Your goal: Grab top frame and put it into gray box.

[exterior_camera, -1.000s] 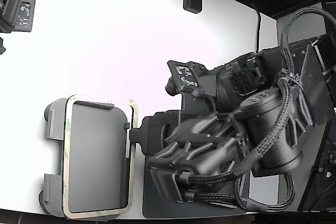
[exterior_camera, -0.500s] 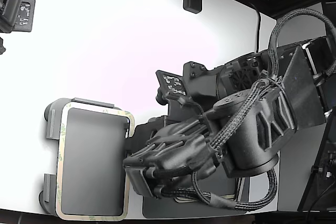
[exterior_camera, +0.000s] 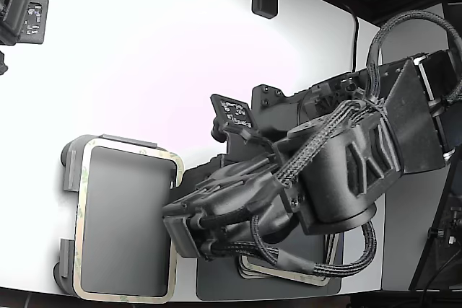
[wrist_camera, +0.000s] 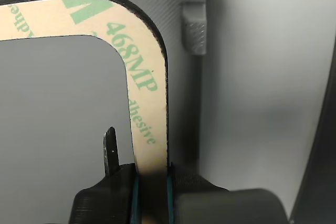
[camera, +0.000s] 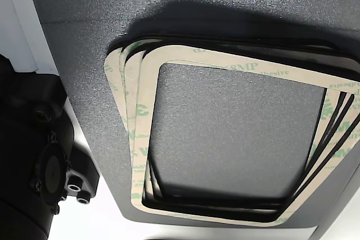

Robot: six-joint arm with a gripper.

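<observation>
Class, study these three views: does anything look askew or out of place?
Yes: the stack of frames on the dark mat is fanned out, edges not lined up. The top frame, held by the gripper, sits fairly squarely over the gray box.

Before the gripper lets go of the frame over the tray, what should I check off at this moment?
1. Gripper shut on the top frame: ok.
2. Frame lies over the gray box in the exterior view: ok.
3. Frame seated inside the raised tabs: cannot tell.
4. Frame flat, unbent: ok as far as visible.
5. Remaining frames on the dark mat undisturbed: ok.
</observation>
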